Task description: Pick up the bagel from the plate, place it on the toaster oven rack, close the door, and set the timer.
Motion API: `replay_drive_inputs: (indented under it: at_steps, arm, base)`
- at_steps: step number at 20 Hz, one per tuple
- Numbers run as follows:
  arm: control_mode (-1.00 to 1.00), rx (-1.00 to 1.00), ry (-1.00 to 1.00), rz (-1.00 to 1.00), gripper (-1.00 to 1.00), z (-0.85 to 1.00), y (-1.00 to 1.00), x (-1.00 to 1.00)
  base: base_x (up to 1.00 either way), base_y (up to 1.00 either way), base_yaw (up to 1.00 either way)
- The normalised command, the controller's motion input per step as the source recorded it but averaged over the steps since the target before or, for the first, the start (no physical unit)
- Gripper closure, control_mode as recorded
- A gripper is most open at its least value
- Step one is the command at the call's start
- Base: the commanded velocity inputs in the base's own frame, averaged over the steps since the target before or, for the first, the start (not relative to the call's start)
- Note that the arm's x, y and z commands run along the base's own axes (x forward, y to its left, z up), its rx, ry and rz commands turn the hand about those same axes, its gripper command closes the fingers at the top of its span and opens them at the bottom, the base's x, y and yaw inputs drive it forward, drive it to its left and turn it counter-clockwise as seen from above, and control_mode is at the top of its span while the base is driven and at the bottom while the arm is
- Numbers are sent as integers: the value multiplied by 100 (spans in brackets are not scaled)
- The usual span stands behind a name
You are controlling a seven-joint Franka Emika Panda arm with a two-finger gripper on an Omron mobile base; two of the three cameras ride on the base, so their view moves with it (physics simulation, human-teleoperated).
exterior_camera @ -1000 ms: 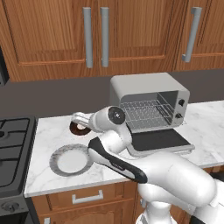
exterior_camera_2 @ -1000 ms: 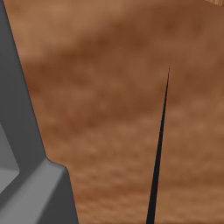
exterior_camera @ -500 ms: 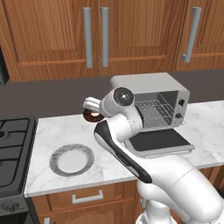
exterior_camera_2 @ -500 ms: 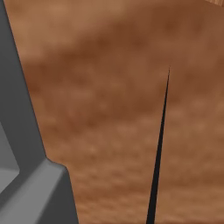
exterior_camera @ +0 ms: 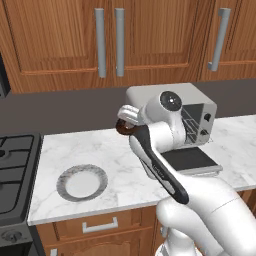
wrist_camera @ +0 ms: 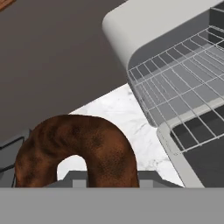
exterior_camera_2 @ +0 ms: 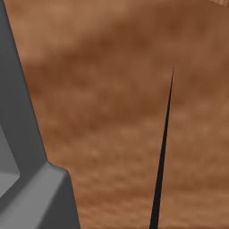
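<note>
- My gripper (exterior_camera: 124,126) is up in the air, clamped part-way shut on the bagel (wrist_camera: 76,148), and the dark brown ring sits right between my fingers (it looms huge in the hand view, arching over the bottom of the picture).
- From the left base view the bagel (exterior_camera: 123,128) is a small dark spot at my wrist, lifted clear of the marble counter (exterior_camera: 125,170) and just off the left end of the toaster oven (exterior_camera: 197,95).
- Ahead of my grip, the toaster oven's (wrist_camera: 144,26) rounded grey corner is near, and the toaster oven rack (wrist_camera: 183,83) shows its thin silver bars inside the open mouth.
- The door (wrist_camera: 197,153) lies folded down flat in front of the oven, dark glass facing up; in the left base view the door (exterior_camera: 192,160) rests low over the counter, beyond my arm.
- Well behind me to the left, the plate (exterior_camera: 82,182) sits on the counter with nothing on its white centre (grey ribbed rim all round).
- Further left, a black stove (exterior_camera: 15,165) meets the counter's edge.
- Above it all, wooden cabinets (exterior_camera: 150,35) with silver handles run along the wall.
</note>
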Motion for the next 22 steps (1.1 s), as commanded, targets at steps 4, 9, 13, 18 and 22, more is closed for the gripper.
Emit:
replay_drive_inputs:
  at_steps: [4, 9, 13, 18, 22]
  arm:
    - [-100, 7, -2, 0, 100, -5, -58, 2]
    - [-100, 5, 0, 0, 100, -14, -56, 17]
    - [-100, 3, 1, 0, 100, -17, -53, 21]
    - [-100, 1, 6, -18, 100, -1, -48, 10]
    - [-100, 0, 3, -37, 100, 0, -29, 6]
  base:
    - [0, 0, 0]
    - [0, 0, 0]
    - [0, 0, 0]
    - [0, 0, 0]
    - [0, 0, 0]
